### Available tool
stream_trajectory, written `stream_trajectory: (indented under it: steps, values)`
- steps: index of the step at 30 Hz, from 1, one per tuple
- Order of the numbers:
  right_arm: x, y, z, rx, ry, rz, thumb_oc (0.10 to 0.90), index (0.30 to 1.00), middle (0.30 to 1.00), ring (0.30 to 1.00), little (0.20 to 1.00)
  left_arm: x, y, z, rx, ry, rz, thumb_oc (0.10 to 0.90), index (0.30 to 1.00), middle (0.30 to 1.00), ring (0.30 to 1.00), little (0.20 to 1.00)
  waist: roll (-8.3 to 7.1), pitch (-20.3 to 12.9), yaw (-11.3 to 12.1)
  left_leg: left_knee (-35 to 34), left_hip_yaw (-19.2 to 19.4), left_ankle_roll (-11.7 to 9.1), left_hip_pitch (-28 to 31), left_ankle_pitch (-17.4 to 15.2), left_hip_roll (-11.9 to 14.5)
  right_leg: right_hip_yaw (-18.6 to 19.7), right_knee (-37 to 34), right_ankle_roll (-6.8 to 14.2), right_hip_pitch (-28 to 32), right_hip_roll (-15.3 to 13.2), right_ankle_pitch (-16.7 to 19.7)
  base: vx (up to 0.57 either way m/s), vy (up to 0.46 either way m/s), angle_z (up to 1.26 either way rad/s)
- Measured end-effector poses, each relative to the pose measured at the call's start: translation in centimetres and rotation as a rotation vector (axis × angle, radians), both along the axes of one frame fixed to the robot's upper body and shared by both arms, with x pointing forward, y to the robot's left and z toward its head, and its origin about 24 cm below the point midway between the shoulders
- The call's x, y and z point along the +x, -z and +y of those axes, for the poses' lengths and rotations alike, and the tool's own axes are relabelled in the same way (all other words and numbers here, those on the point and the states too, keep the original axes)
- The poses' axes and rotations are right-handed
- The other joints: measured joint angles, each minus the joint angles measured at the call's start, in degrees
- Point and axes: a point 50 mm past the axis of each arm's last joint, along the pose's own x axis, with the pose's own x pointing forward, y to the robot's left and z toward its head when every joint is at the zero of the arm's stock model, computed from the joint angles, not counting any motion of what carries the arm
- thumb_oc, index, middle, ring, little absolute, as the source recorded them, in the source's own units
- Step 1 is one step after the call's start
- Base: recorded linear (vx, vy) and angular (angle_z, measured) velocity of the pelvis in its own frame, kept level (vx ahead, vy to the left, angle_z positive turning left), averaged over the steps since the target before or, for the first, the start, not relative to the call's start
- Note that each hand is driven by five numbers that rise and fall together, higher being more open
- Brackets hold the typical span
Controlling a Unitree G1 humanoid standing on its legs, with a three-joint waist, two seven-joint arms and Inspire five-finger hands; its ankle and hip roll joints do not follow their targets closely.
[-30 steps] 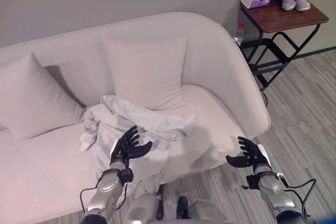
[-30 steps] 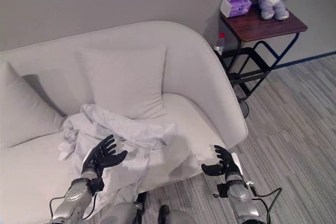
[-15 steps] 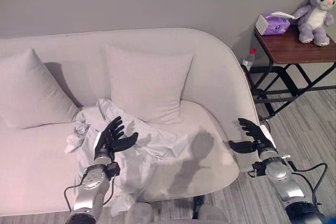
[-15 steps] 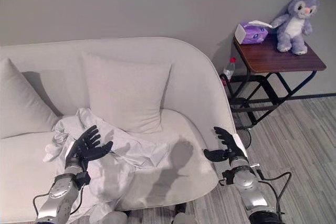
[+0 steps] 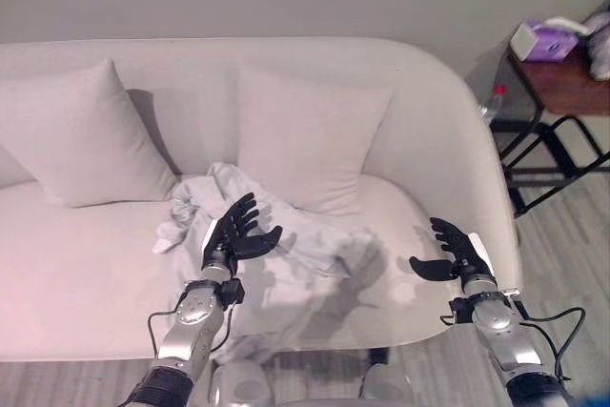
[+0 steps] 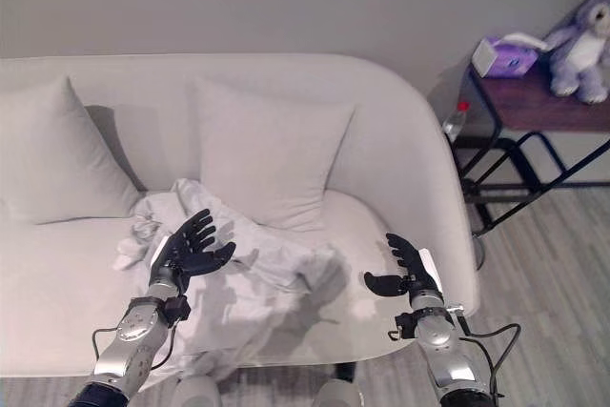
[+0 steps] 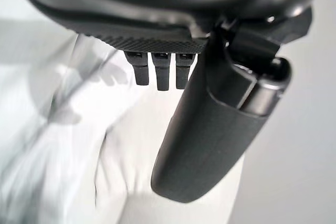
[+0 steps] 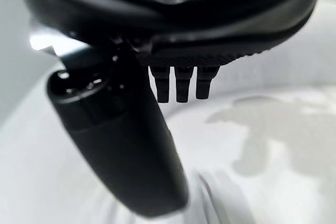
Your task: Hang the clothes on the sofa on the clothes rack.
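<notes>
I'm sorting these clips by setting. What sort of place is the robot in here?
Most likely a living room or a staged one: a pale sofa with cushions, white clothes heaped on its seat, and a side table holding a plush rabbit and tissue box.

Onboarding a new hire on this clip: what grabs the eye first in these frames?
First the crumpled white clothes heaped mid-seat on the pale sofa, in front of the right-hand one of two cushions. Next, the two dark hands raised open above the seat: the left hand over the clothes, the right hand over bare seat near the sofa's right end, neither holding anything. Off to the right, a small side table carries a purple tissue box.
</notes>
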Motion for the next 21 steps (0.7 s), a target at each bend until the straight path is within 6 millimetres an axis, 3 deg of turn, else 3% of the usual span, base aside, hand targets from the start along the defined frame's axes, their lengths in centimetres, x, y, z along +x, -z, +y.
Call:
stream_trajectory:
  steps: [1,2,3,4,5,7,8,10,11,15,18,19,21]
  values:
    - [0.0,0.5,1.2,0.039,-0.009,0.007,0.800,0.900,0.900,0.900,0.900,0.1,-0.3,0.7,0.033,-0.001,-0.005,0.800,0.900,0.900,0.900,0.900,-0.10,0.19,0.62,3.15,1.48,1.51,-1.40,-1.45,-1.11,0.55,-0.02,-0.08,-1.25,-0.83,6.74,-0.16,0.497,-0.44]
    - [0.5,0.6,2.5,0.075,-0.019,-0.004,0.800,0.900,0.900,0.900,0.900,0.1,-0.5,1.2,0.059,0.007,-0.006,0.800,0.900,0.900,0.900,0.900,0.62,0.39,0.25,4.26,2.07,3.13,-1.91,-1.45,-1.42,1.52,0.09,-2.54,-2.82,-1.49,12.14,-0.13,0.464,-0.36]
    - [0.5,0.7,3.2,0.086,-0.046,-0.003,0.800,0.900,0.900,0.900,0.900,0.4,-0.8,1.1,0.067,0.025,-0.016,0.800,0.900,0.900,0.900,0.900,1.58,0.57,0.04,3.61,3.23,4.37,-1.20,-1.06,-2.40,1.49,3.84,-1.30,-4.19,-0.73,12.37,-0.15,0.576,-0.35]
    - [0.6,0.6,3.6,0.083,-0.079,0.003,0.800,0.900,0.900,0.900,0.900,0.6,-1.2,1.2,0.065,0.025,-0.033,0.800,0.900,0.900,0.900,0.900,3.02,1.04,1.76,1.72,4.45,4.25,0.33,-0.38,-1.03,0.65,9.14,0.05,-5.97,0.32,6.33,-0.08,0.329,-0.26]
    - [0.6,0.6,4.1,0.094,-0.098,0.003,0.800,0.900,0.900,0.900,0.900,0.6,-1.3,1.0,0.054,0.032,-0.041,0.800,0.900,0.900,0.900,0.900,3.96,0.74,1.68,-0.10,4.70,4.90,1.02,0.46,-1.49,-1.02,12.65,1.39,-5.69,3.25,1.77,-0.04,0.257,-0.19]
    - [1.2,0.1,4.6,0.099,-0.125,-0.021,0.800,0.900,0.900,0.900,0.900,0.6,-1.7,1.1,0.052,0.032,-0.061,0.800,0.900,0.900,0.900,0.900,4.84,0.99,2.87,-2.76,5.06,5.07,2.28,1.91,-0.49,-6.28,16.93,2.86,-6.01,5.29,-4.86,-0.01,0.121,-0.19]
    - [2.2,-0.8,4.9,0.097,-0.157,-0.058,0.800,0.900,0.900,0.900,0.900,0.3,-1.8,1.0,0.046,0.031,-0.066,0.800,0.900,0.900,0.900,0.900,4.71,0.80,3.27,-6.28,6.32,5.22,3.76,3.81,-1.18,-8.37,15.14,2.59,-5.08,7.70,-6.62,0.05,0.049,-0.46]
    - [3.3,-1.7,5.2,0.091,-0.172,-0.097,0.800,0.900,0.900,0.900,0.900,0.0,-1.6,1.0,0.037,0.027,-0.057,0.800,0.900,0.900,0.900,0.900,4.83,0.85,2.93,-9.33,7.21,5.26,5.30,5.27,-1.58,-6.87,11.41,3.94,-3.21,9.24,-7.50,0.06,0.023,-0.25]
    - [3.4,-1.9,4.8,0.075,-0.174,-0.102,0.800,0.900,0.900,0.900,0.900,-0.1,-1.3,0.7,0.031,0.036,-0.043,0.800,0.900,0.900,0.900,0.900,4.76,0.68,2.88,-11.00,6.80,4.89,6.69,6.02,-1.07,-4.72,6.73,5.26,-0.14,11.42,-8.62,0.07,-0.092,-0.01]
    - [3.9,-3.0,2.4,-0.015,-0.166,-0.116,0.800,0.900,0.900,0.900,0.900,-0.1,-1.0,-0.8,-0.020,0.059,-0.038,0.800,0.900,0.900,0.900,0.900,5.36,0.17,2.08,-11.68,6.15,5.59,6.74,7.05,1.09,-4.18,-2.76,4.82,3.95,15.35,-5.02,0.05,-0.092,-0.06]
    - [4.2,-3.8,1.3,-0.065,-0.156,-0.132,0.800,0.900,0.900,0.900,0.900,0.1,-1.0,-1.2,-0.031,0.064,-0.042,0.800,0.900,0.900,0.900,0.900,4.78,0.44,1.37,-5.22,4.17,5.32,3.28,6.98,0.82,-3.08,-2.95,3.91,3.48,15.28,-4.76,0.03,0.098,-0.09]
    - [4.2,-3.9,0.8,-0.081,-0.153,-0.131,0.800,0.900,0.900,0.900,0.900,0.3,-1.2,-1.7,-0.038,0.074,-0.050,0.800,0.900,0.900,0.900,0.900,4.25,0.72,1.34,-2.13,2.30,4.81,0.48,5.64,-0.06,-3.21,-2.66,2.73,3.67,14.12,-4.86,0.13,0.191,0.03]
    - [4.2,-4.3,0.1,-0.107,-0.148,-0.134,0.800,0.900,0.900,0.900,0.900,0.3,-1.1,-2.5,-0.040,0.105,-0.047,0.800,0.900,0.900,0.900,0.900,5.27,0.45,0.88,-6.95,1.21,5.73,-0.30,5.92,-0.66,-3.26,-2.94,3.04,3.47,14.46,-5.12,0.11,0.209,-0.13]
